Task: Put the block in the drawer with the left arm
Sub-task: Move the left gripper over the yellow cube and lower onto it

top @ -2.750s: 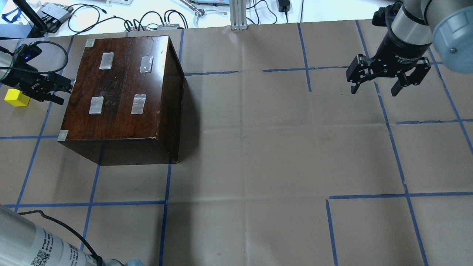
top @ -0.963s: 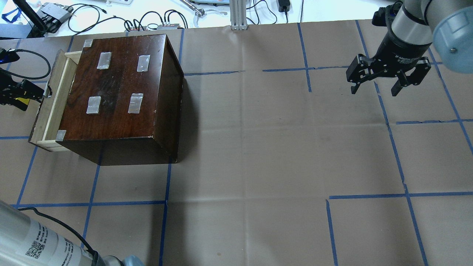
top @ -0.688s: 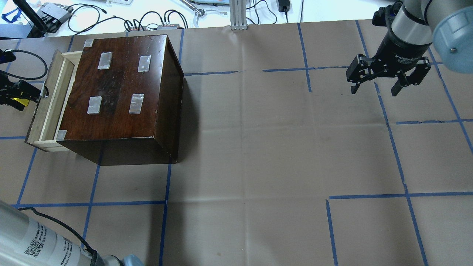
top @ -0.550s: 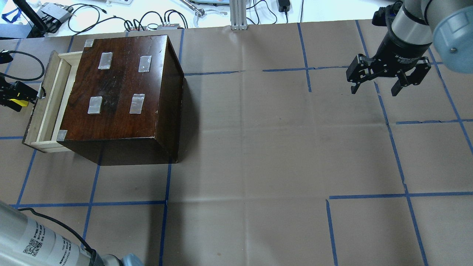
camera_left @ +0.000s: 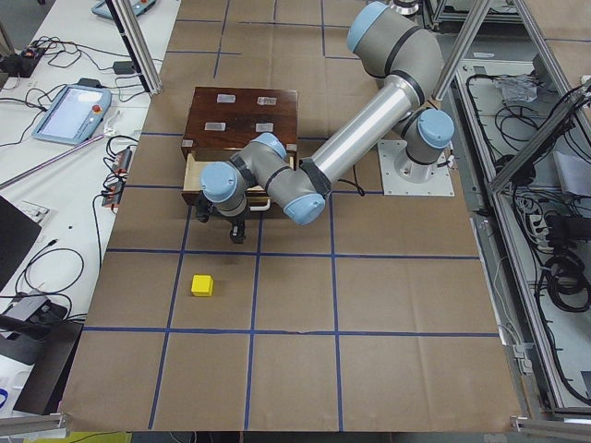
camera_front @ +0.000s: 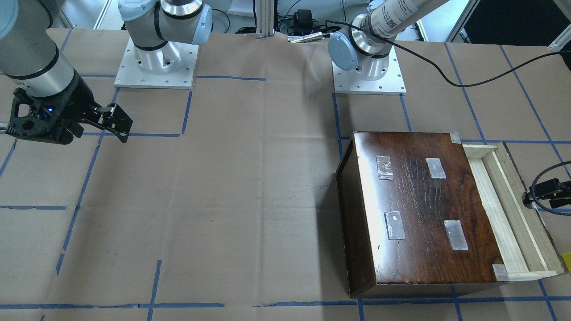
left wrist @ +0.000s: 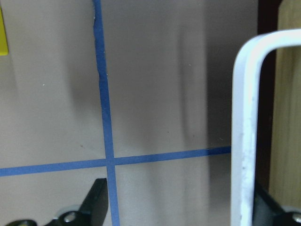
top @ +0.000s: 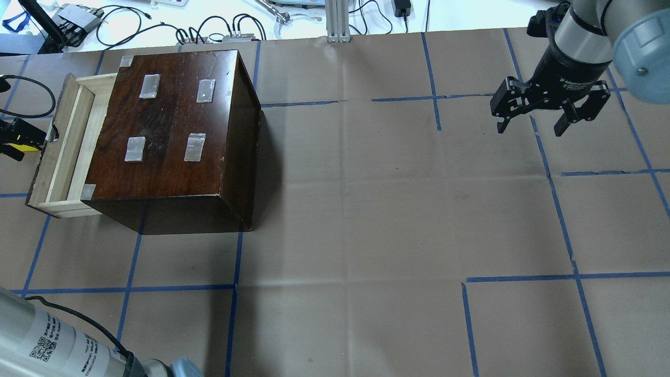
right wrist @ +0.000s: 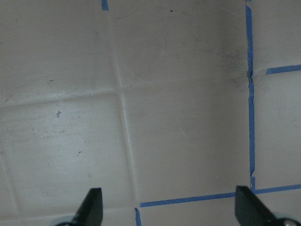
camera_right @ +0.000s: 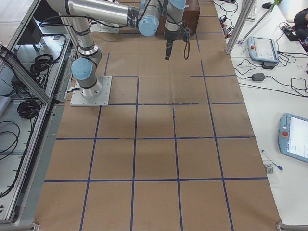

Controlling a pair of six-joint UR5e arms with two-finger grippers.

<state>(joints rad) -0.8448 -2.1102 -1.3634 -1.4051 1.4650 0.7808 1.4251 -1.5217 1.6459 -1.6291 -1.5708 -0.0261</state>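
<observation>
The glossy dark-brown box (top: pixel 167 131) stands at the table's left, with its pale wood drawer (top: pixel 57 152) pulled partly out to the left and empty. My left gripper (top: pixel 31 144) is at the drawer's front panel, jaws apart. In the left wrist view one finger (left wrist: pixel 268 207) sits behind the drawer's metal loop handle (left wrist: pixel 244 141). The yellow block (camera_left: pixel 202 285) lies on the table beyond the drawer front. It shows as a sliver behind my left gripper (top: pixel 22 148) in the top view and at the wrist view's edge (left wrist: pixel 2 28). My right gripper (top: pixel 528 125) hangs open and empty at the far right.
Brown paper with blue tape lines (top: pixel 335 209) covers the table. Cables and small devices (top: pixel 209 31) lie past the far edge. The left arm's loose black cable (top: pixel 36 89) loops beside the drawer. The two arm bases (camera_front: pixel 156 67) stand at the robot's side.
The drawer, shut 2.8 s ago, has slid out to the left with my left gripper moving left at its handle. The block is now mostly hidden behind that gripper in the top view. The right arm has not moved.
</observation>
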